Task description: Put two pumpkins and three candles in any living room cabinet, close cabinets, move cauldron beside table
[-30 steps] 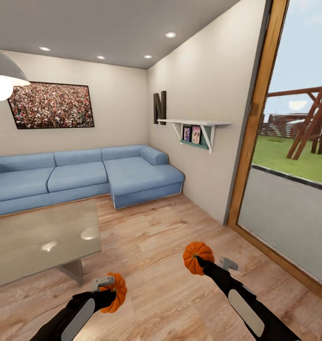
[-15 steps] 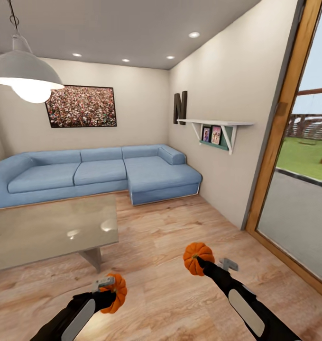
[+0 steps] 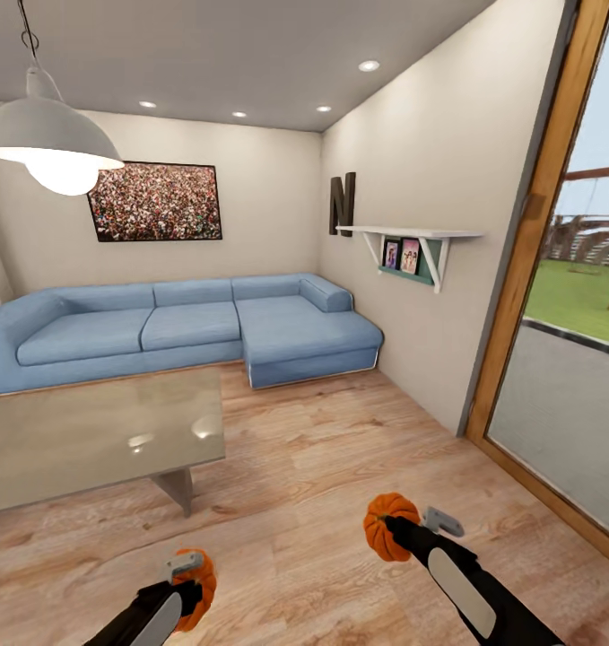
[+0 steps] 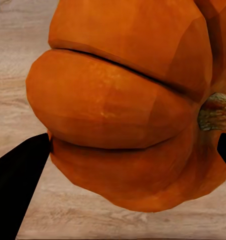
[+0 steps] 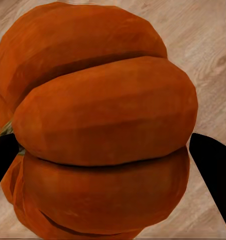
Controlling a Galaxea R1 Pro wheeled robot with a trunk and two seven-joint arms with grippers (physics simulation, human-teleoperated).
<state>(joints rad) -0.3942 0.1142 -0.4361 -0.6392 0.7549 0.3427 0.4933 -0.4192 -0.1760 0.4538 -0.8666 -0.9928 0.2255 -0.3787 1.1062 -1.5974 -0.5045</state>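
Head view: a living room with a wood plank floor (image 3: pixel 322 467), both arms reaching in from the lower edge of the frame.
Left gripper (image 3: pixel 189 583): lower left of the frame, clamped on a small orange pumpkin (image 3: pixel 199 588) carried above the floor.
Right gripper (image 3: pixel 395 536): lower right of centre, clamped on a second pumpkin (image 3: pixel 387 525), also off the floor.
Left wrist view: the ribbed orange pumpkin (image 4: pixel 128 105) sits between the dark fingers (image 4: pixel 18 185), its stem (image 4: pixel 215 112) at the frame's right edge, floor planks behind it.
Right wrist view: the other pumpkin (image 5: pixel 103 130) is gripped between dark fingers (image 5: pixel 213 165) at both sides, with the floor behind.
Coffee table (image 3: pixel 89 440): glass-topped, centre left of the frame, well apart from both pumpkins.
Sofa (image 3: pixel 178 332): blue corner sofa along the far wall, behind the table.
Pendant lamp (image 3: pixel 48 144): lit, upper left.
Wall picture (image 3: pixel 154 202): above the sofa.
Wall shelf (image 3: pixel 412 247): on the right-hand wall, with a dark letter N (image 3: pixel 342 204) just beside it.
Glass door (image 3: pixel 555 296): wood-framed, right edge of the frame.
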